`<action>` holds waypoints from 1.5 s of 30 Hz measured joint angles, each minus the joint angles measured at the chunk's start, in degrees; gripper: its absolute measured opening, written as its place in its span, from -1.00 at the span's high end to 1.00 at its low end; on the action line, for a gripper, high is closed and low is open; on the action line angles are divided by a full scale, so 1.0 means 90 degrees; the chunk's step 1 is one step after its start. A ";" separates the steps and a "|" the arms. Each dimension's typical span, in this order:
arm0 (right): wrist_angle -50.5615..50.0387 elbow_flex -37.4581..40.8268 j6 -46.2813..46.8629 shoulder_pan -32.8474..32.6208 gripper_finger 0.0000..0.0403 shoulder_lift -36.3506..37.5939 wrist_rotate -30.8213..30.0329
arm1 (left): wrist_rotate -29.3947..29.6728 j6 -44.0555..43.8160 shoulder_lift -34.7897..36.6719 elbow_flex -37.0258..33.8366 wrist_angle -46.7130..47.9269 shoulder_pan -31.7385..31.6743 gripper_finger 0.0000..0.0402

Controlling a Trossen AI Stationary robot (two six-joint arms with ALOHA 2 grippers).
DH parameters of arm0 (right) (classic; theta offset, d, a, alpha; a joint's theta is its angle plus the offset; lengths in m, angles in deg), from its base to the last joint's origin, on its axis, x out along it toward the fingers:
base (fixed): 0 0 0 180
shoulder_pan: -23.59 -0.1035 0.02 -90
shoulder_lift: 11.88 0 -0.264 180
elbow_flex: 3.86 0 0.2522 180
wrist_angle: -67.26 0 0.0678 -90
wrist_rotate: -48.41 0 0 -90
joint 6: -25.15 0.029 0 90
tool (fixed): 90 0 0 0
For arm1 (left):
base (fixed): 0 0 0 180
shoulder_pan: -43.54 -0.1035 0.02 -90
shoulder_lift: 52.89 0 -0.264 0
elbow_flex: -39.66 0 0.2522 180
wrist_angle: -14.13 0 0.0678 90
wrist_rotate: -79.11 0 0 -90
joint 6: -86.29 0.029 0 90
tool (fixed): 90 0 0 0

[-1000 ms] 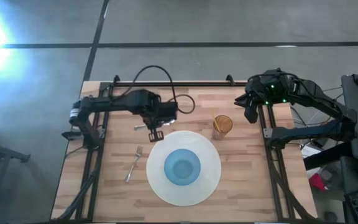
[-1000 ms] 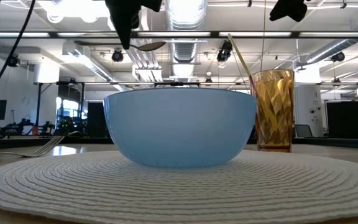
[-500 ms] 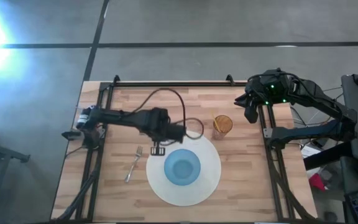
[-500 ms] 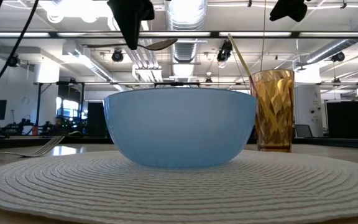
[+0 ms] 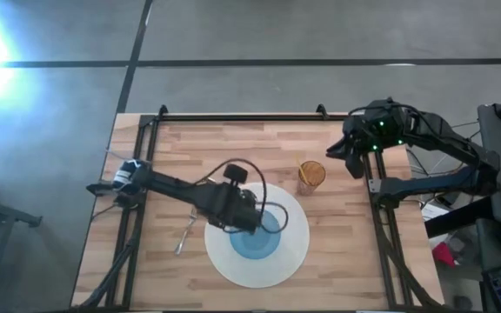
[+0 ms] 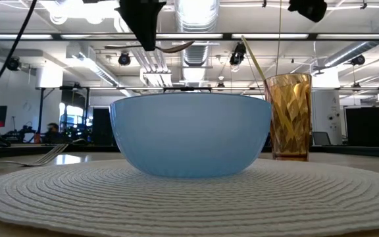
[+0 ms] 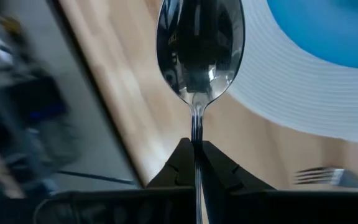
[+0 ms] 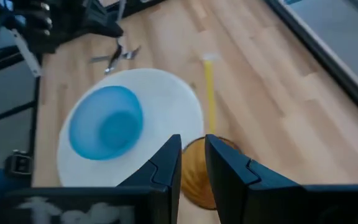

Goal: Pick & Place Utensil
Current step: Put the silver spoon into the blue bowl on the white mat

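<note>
My left gripper [image 5: 240, 217] hangs over the left rim of the blue bowl [image 5: 256, 233], shut on a metal spoon [image 7: 201, 50]. In the low view the spoon [image 6: 174, 47] is level, high above the bowl [image 6: 191, 135]. The bowl stands on a round white placemat [image 5: 290, 252]. A fork [image 5: 187, 233] lies flat on the wood, left of the placemat. My right gripper [image 5: 351, 158] waits in the air by the table's right edge, slightly open, with an amber glass [image 8: 197, 183] below it. My left gripper pinches the spoon's thin handle [image 7: 196, 132], just behind the spoon's bowl, between its two fingertips [image 7: 219, 163]. The fingers point down across the handle, and the spoon's bowl sticks out ahead of them. The spoon is lifted clear, about level, above the blue bowl.
The amber glass [image 5: 311, 176] with a yellow straw stands on the wood at the placemat's far right edge. Black frame rails [image 5: 137, 226] run along the table's left and right sides. Bare wood lies at the far side and near left corner.
My left gripper has carried the spoon from beyond the placemat's far left edge toward the near right, and now hangs over the bowl's left rim. The spoon has stayed about level and well above the bowl. The gripper has stayed shut on it.
</note>
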 joint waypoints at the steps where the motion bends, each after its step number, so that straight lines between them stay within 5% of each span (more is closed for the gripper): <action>1: 0.0000 0.0000 0.0095 -0.0081 0.66 0.0000 0.0007 | 0.0166 0.0118 -0.0030 0.0000 -0.0034 0.0061 0.99; 9: 0.0415 0.0000 0.0916 -0.0970 0.66 -0.0005 -0.0014 | 0.1545 0.1521 -0.0076 -0.0002 -0.1079 0.0467 0.99; 24: 0.2416 0.0000 0.1874 -0.2300 0.66 -0.0776 -0.0308 | 0.2329 0.4901 -0.0053 -0.0017 -0.2852 0.0841 1.00; 34: 0.2892 -0.0005 0.1937 -0.2382 0.66 -0.1459 -0.0959 | 0.2704 0.6667 -0.0040 -0.0579 -0.3262 0.1028 1.00; 45: 0.3539 -0.0012 0.1961 -0.2382 0.66 -0.1973 -0.0940 | 0.4010 0.8549 -0.0040 -0.1698 -0.4376 0.1053 1.00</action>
